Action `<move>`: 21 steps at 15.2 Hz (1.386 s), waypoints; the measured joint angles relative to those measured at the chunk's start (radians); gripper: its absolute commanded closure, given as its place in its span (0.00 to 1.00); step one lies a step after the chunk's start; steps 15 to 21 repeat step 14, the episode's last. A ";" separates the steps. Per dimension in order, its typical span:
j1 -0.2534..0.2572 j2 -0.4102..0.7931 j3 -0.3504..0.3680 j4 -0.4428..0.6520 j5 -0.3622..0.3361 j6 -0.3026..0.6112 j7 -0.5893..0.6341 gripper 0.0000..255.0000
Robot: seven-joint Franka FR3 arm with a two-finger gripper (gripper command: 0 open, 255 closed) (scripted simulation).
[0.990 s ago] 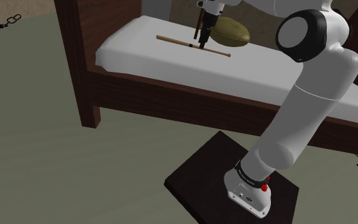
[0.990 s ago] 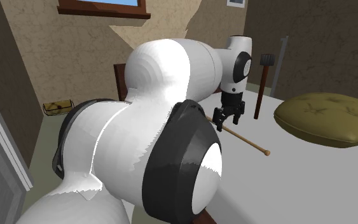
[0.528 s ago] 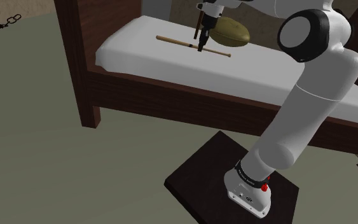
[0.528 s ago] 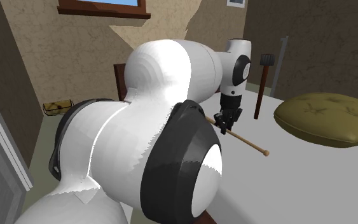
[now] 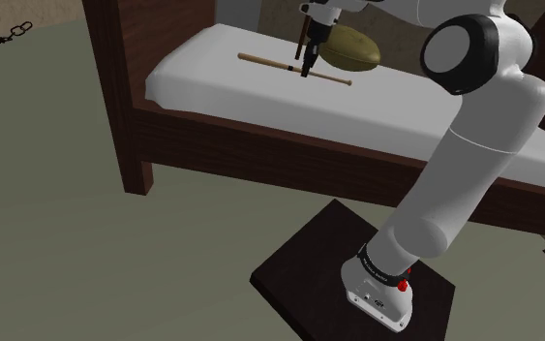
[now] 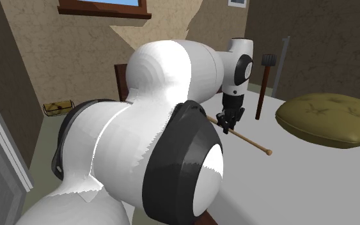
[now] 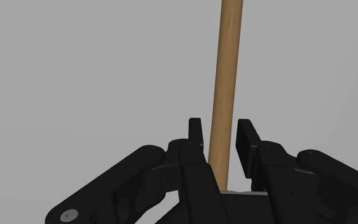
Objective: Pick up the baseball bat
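The all-black two-finger gripper (image 7: pixel 220 135) has its fingers on either side of the long tan wooden baseball bat (image 7: pixel 228 70), not yet closed on it, and the smooth round shaft could pivot or slip once lifted.

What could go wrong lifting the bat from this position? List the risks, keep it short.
1. The tool's fingers straddle the baseball bat's smooth, round shaft but have not yet closed on it. The long bat could pivot or slip as it leaves the bed.
2. The olive cushion lies close beside the bat. If an end swings during the lift, it might brush the cushion.
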 measured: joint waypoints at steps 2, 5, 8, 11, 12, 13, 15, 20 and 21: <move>-0.001 0.007 0.000 0.032 0.002 -0.027 0.001 1.00; -0.004 0.012 -0.002 0.077 0.004 -0.067 0.000 1.00; -0.012 0.031 -0.005 0.144 0.013 -0.117 -0.007 1.00; -0.017 0.047 -0.007 0.202 0.020 -0.161 -0.009 1.00; -0.017 0.050 -0.006 0.220 0.022 -0.176 -0.008 1.00; -0.021 0.054 -0.008 0.244 0.024 -0.196 -0.011 1.00; -0.023 0.060 -0.009 0.257 0.027 -0.204 -0.012 1.00; -0.023 0.060 -0.009 0.257 0.027 -0.204 -0.012 1.00; -0.023 0.060 -0.009 0.257 0.027 -0.204 -0.012 1.00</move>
